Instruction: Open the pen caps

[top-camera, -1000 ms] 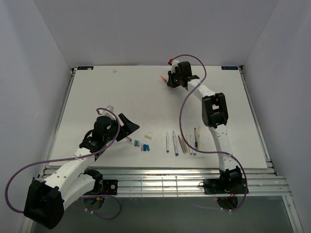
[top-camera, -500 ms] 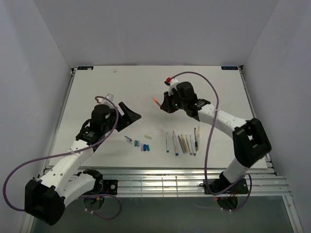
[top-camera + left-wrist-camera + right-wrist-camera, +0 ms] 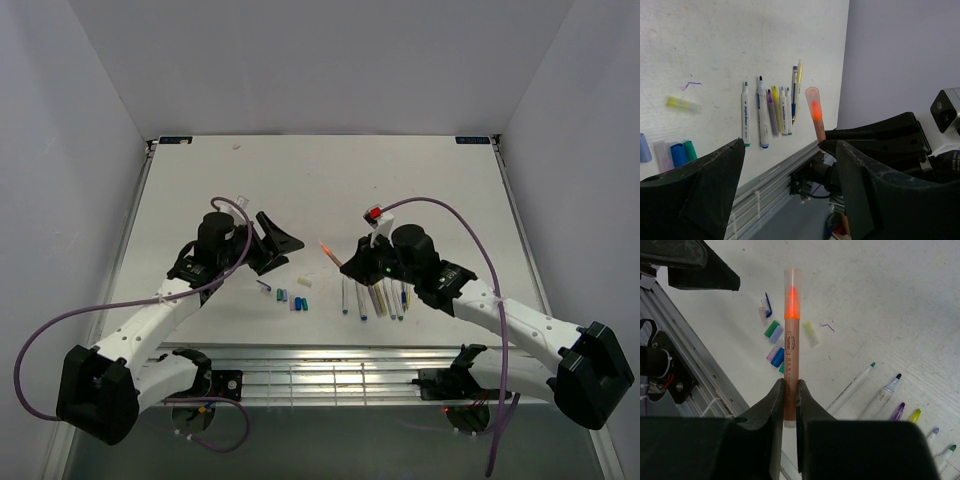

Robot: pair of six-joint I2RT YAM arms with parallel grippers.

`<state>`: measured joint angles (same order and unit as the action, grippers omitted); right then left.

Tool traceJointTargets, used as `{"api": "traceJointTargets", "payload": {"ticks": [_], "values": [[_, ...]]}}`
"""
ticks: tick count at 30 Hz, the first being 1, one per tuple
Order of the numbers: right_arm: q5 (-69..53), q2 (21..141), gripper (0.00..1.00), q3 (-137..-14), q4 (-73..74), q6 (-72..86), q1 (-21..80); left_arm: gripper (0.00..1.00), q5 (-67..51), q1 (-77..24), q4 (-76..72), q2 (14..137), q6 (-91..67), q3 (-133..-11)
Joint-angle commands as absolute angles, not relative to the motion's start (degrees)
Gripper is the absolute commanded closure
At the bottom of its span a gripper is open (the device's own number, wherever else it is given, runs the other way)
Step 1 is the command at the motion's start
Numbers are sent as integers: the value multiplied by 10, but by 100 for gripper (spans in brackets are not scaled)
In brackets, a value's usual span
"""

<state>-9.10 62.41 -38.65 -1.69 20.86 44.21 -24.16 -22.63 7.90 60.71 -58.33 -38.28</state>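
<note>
My right gripper (image 3: 350,268) is shut on an orange highlighter pen (image 3: 328,252) and holds it above the table, its clear cap pointing toward the left arm. In the right wrist view the gripper (image 3: 790,385) clamps the lower barrel of the pen (image 3: 791,352), and the cap (image 3: 793,282) is on. My left gripper (image 3: 293,251) is wide open and empty, a short way left of the cap. In the left wrist view the gripper (image 3: 790,145) frames the pen (image 3: 815,112) off to the right of the gap. Loose caps (image 3: 290,298) lie on the table below.
A row of uncapped pens (image 3: 375,295) lies near the front edge, right of the caps; it also shows in the left wrist view (image 3: 772,112) and the right wrist view (image 3: 875,390). A pale yellow cap (image 3: 810,333) lies apart. The metal front rail (image 3: 330,358) runs just below.
My right arm has swung from the back of the table down to the front centre, carrying the orange pen. My left gripper has moved right and up toward it, staying open.
</note>
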Motion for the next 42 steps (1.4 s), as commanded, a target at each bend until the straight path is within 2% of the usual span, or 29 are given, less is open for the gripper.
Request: {"api": "traceJointTargets", "payload": {"ticks": [1, 21, 24, 31, 37, 42], "values": [[-84, 617, 92, -381, -50, 231, 456, 17, -298, -229, 32, 616, -613, -368], [-92, 655, 92, -391, -103, 243, 504, 25, -335, -235, -76, 680, -676, -345], [-89, 658, 92, -392, -106, 244, 509, 35, -332, -236, -77, 685, -675, -345], [-89, 658, 92, -390, -120, 244, 512, 48, -329, -236, -80, 690, -672, -345], [-92, 663, 92, -392, -123, 243, 513, 53, -326, -239, -80, 691, -671, -342], [-92, 662, 92, -394, -121, 243, 516, 62, -323, -241, -81, 692, -669, -343]]}}
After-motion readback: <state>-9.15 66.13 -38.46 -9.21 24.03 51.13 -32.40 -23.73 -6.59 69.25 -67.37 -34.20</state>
